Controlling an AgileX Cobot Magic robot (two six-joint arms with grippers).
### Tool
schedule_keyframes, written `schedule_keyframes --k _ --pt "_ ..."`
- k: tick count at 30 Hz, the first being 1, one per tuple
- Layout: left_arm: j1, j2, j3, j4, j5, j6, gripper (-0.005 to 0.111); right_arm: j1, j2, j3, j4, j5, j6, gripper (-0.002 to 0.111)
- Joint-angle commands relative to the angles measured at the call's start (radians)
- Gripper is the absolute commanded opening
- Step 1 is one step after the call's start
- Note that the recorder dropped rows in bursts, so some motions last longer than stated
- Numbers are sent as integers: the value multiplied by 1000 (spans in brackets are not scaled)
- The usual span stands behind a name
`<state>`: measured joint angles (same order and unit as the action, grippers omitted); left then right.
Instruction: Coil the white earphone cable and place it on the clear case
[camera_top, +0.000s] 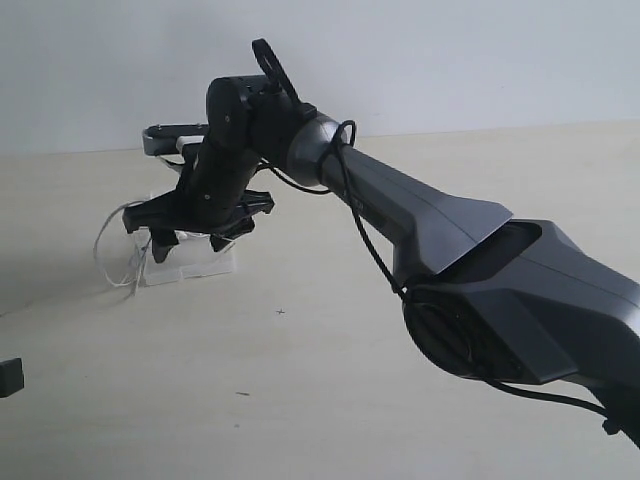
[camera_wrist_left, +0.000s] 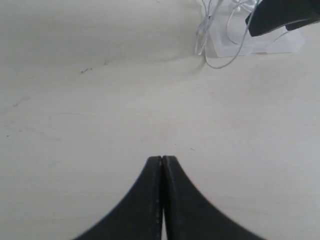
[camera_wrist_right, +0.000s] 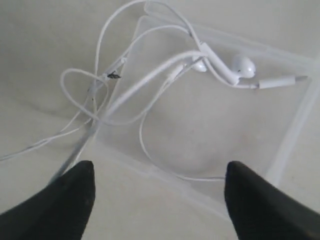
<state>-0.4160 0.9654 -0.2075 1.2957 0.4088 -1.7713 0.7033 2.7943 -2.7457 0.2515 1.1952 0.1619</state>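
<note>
Matte cream tabletop (camera_top: 330, 380); thin white earphone cable (camera_wrist_right: 150, 77) tangled on clear case (camera_wrist_right: 225, 130); right hand (camera_wrist_right: 159, 167) wide, empty; left hand (camera_wrist_left: 162, 159) closed.

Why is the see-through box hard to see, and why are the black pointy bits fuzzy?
Right wrist view: the small clear plastic case lies on a pale table, so only its edges show; the black fingertips of the right hand sit near the lens and blur. Exterior view: flat light fades the thin white earphone cable.
</note>
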Motion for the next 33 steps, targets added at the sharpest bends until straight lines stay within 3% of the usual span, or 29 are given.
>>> schedule_keyframes --k 1,8,11,13,15,22,24,29,33 --pt "-2 -4 6 5 -1 -8 0 -2 -4 -4 6 -37 23 68" --pt "-2 -4 6 51 0 -18 0 -2 -4 -4 23 -32 23 31" --pt "-2 -4 6 191 19 -130 0 -2 -4 -4 23 -35 21 20" --pt "-2 -4 1 301 55 -238 0 -2 -4 -4 23 -39 21 18" --pt "-2 0 -14 449 78 -328 0 -2 -4 -4 21 -40 21 18" --pt "-2 134 -118 449 105 -300 0 -2 -4 -37 19 -58 17 19" --pt "-2 205 -141 449 114 -296 0 -2 -4 -59 21 -66 -6 28" --pt "-2 376 -220 449 138 -210 0 -2 -4 -88 23 -66 -19 63" --pt "-2 468 -264 449 122 -116 0 -2 -4 -88 23 -68 -3 62"
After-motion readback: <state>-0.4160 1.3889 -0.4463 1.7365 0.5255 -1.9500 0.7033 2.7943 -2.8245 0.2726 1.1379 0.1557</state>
